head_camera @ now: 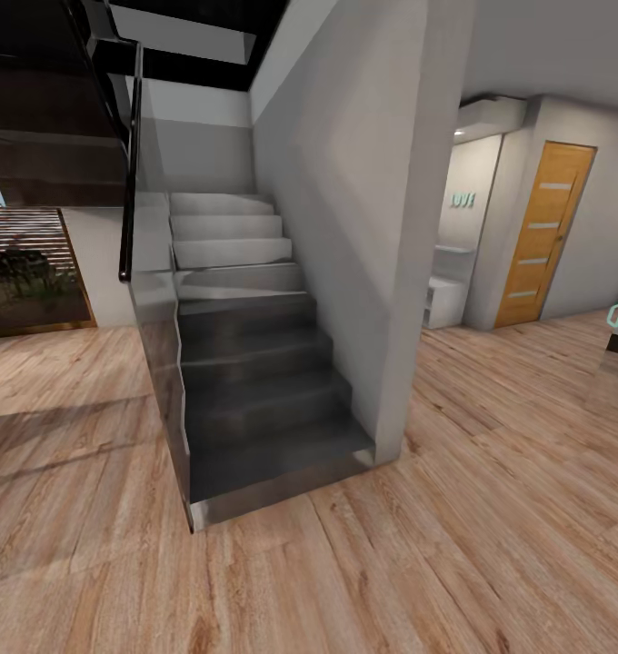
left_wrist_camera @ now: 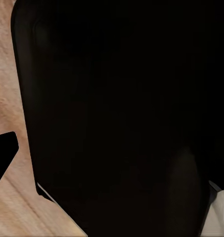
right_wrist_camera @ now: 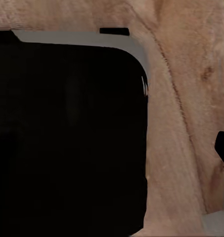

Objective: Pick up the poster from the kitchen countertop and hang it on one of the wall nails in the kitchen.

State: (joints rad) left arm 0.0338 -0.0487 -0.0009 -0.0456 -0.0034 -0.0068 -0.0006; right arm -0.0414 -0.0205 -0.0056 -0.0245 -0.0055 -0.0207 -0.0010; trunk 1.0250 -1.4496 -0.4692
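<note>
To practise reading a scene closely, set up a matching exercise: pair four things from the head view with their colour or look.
Things:
1. staircase
2. door
3. floor
4. handrail

Looks:
A. light brown wooden planks
B. orange-brown wood with pale horizontal strips
C. black
D. dark grey lower steps, pale upper steps

Pairs: 1-D, 2-B, 3-A, 4-C

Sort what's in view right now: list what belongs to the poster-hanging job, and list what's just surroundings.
Belongs to the job:
- Nothing yet; neither poster, countertop nor wall nail is visible, so the robot seems to be in transit.

Just surroundings:
- staircase straight ahead
- glass balustrade on its left side
- wooden door at far right
- wooden floor
- slatted window at far left
</note>
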